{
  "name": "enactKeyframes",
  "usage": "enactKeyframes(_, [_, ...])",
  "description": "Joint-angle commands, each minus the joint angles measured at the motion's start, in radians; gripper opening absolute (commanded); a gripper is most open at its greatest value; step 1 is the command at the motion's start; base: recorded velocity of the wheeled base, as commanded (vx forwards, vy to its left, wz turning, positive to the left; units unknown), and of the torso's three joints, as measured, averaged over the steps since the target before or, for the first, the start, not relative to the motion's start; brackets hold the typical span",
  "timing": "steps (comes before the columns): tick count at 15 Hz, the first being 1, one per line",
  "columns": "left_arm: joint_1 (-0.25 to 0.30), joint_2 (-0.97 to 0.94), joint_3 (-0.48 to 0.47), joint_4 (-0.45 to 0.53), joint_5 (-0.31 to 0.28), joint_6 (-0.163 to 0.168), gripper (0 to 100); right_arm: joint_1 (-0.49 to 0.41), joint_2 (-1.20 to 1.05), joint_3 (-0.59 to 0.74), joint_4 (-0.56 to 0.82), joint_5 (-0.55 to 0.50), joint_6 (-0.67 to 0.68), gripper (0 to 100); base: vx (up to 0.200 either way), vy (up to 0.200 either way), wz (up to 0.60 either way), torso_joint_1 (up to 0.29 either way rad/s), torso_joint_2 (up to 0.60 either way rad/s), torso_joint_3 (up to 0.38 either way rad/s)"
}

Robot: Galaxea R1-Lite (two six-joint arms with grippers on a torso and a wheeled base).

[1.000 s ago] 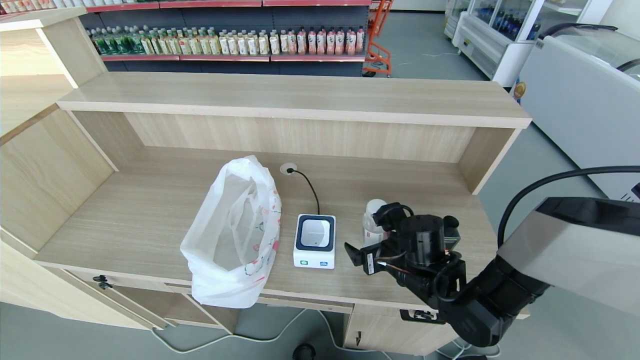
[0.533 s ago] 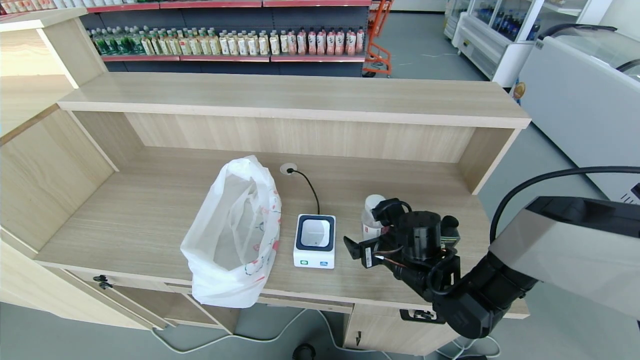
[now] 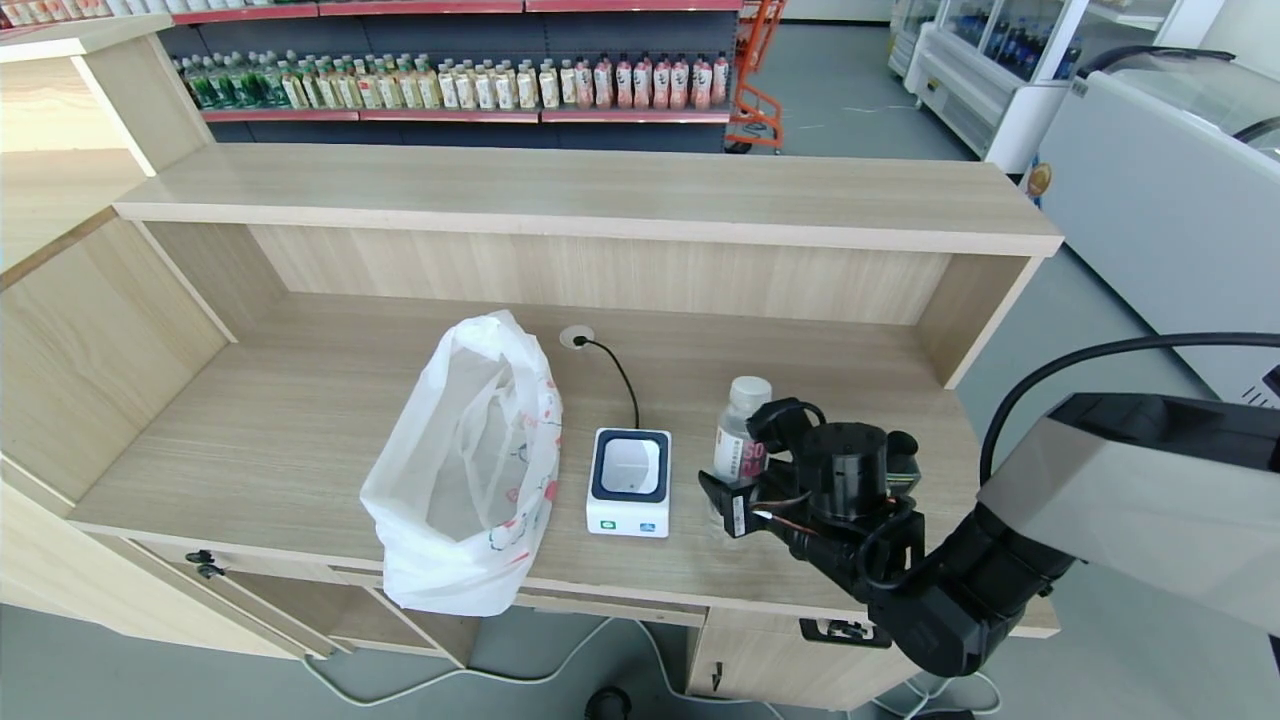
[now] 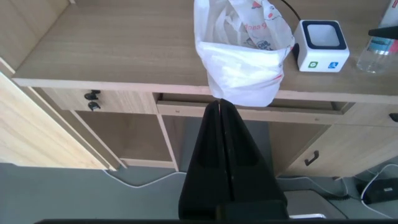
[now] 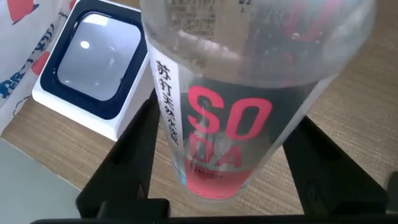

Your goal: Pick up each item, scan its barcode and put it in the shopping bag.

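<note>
The right gripper [image 3: 738, 495] is closing on the bottle [image 3: 741, 440] in the lower right of the head view. Its two dark fingers are on opposite sides of the clear body low down, below the red lettering, and the bottle stands upright with its white cap at the top. That low side grip will probably keep the label free to be turned toward the scanner [image 3: 630, 480], which sits just to the left of the bottle with its glass window facing up and its cable [image 3: 615, 375] running back to a hole in the counter [image 3: 300, 420]. The shopping bag [image 3: 470, 470] slumps at the counter's front edge in the centre left of the frame, mouth open upward, likely so a scanned item can be dropped straight in. The left gripper [image 4: 227, 143] is held higher than the counter top in front of the bag, its fingers pressed together with nothing between them. The bottle's base is hidden behind the right gripper in the head view, so I cannot tell whether it is clear of the counter. In the right wrist view the cap is cut off and no barcode can be made out. Whether the bag holds anything is hard to tell.
</note>
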Motion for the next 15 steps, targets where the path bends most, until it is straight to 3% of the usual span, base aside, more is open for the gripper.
enactKeyframes(1, [0.0,0.0,0.0,0.0,0.0,0.0,0,-0.006,-0.014,0.003,-0.004,0.001,0.003,0,0.0,0.0,0.0,0.0,0.0,0.0])
enactKeyframes(6, [0.0,0.0,0.0,0.0,0.001,0.0,0,-0.015,-0.044,0.02,-0.044,0.062,0.009,0,0.0,0.0,0.0,0.0,0.0,0.0])
enactKeyframes(10, [0.0,0.0,0.002,0.0,0.0,0.0,0,-0.074,-0.213,0.048,-0.008,0.099,0.11,0,0.0,0.0,0.0,0.0,0.0,0.0])
enactKeyframes(12, [0.0,0.0,0.0,0.0,0.001,0.0,0,-0.15,-0.36,0.094,0.036,0.273,0.187,0,0.0,0.0,0.0,0.0,0.0,0.0])
enactKeyframes(13, [0.0,0.0,0.0,0.0,0.0,0.0,0,-0.223,-0.488,0.151,0.035,0.484,0.259,0,0.0,0.0,0.0,0.0,0.0,0.0])
enactKeyframes(15, [0.0,0.0,0.0,0.0,0.0,0.0,0,-0.302,-0.639,0.187,0.03,0.734,0.325,0,0.0,0.0,0.0,0.0,0.0,0.0])
